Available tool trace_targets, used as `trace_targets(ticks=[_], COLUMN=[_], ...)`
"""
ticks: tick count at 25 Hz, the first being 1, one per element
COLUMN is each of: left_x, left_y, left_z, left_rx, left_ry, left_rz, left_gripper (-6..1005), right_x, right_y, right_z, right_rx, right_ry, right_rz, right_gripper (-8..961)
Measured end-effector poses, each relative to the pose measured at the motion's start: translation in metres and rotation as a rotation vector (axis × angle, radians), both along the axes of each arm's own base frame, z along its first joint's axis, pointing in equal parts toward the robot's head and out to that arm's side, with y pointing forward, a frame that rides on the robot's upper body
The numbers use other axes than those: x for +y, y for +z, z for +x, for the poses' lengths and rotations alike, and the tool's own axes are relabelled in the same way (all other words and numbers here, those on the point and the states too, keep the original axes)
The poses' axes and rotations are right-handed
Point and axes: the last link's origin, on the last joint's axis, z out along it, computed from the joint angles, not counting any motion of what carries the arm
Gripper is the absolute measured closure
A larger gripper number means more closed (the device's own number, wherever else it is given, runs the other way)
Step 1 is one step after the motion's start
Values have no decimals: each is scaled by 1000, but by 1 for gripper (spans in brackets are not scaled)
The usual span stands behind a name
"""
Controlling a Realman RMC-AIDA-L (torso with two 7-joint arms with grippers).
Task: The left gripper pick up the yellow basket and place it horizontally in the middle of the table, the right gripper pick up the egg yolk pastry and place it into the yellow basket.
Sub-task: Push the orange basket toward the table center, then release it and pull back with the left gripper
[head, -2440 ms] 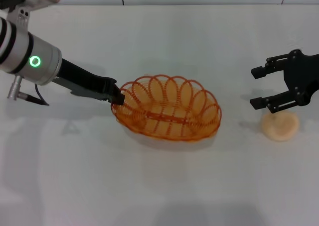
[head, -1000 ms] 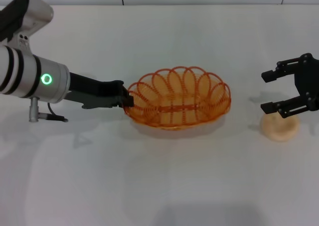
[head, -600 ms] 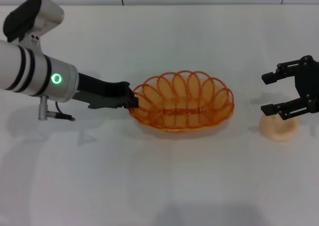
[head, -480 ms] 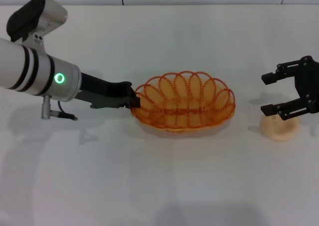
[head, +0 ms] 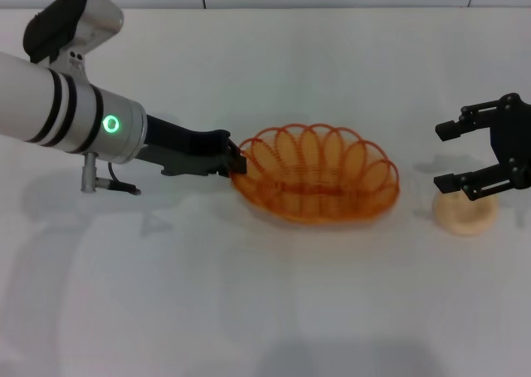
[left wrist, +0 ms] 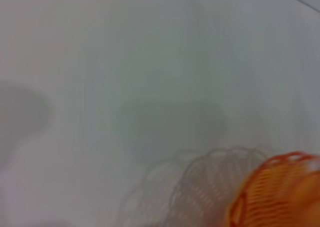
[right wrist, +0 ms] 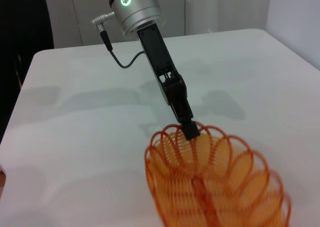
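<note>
The yellow basket (head: pixel 317 176) is an oval orange wire basket near the middle of the table (head: pixel 265 310), lying lengthwise left to right. My left gripper (head: pixel 236 163) is shut on its left rim; the right wrist view shows the basket (right wrist: pixel 215 182) and that gripper (right wrist: pixel 189 129) clamped on its rim. A corner of the basket (left wrist: pixel 280 187) shows above its shadow in the left wrist view. The egg yolk pastry (head: pixel 468 212) lies on the table at the right. My right gripper (head: pixel 452 154) is open, just above and left of the pastry.
The white table's back edge (head: pixel 265 8) runs along the top of the head view. A grey cable and plug (head: pixel 112 186) hang under my left wrist.
My left gripper has carried the basket rightward toward the table's middle, and the basket has turned more level and horizontal. My right gripper has stayed over the pastry for the last second.
</note>
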Motion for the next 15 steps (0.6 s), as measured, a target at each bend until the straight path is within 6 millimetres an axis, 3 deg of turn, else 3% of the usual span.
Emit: trace_targets(ticks=[5,10,13,15], left_x=[-4,-8,-11,-12], left_y=[-5,-7,-1,10], left_z=[0,3,0,-6], left_rx=[-36,-65,-79,-102], left_ry=[25,26,42,62], left_rz=[-23,-52,-64,-44], left_gripper=[883,665,459,441], right_x=[0,-3,-4,-4], right_y=[0,0,2,5], right_z=[0,4,7,10], right_rx=[0,-1,0,9], right_ry=[3,-7,-14,-26], right_rz=[1,1,5,16], right_gripper=[187,186,186,186])
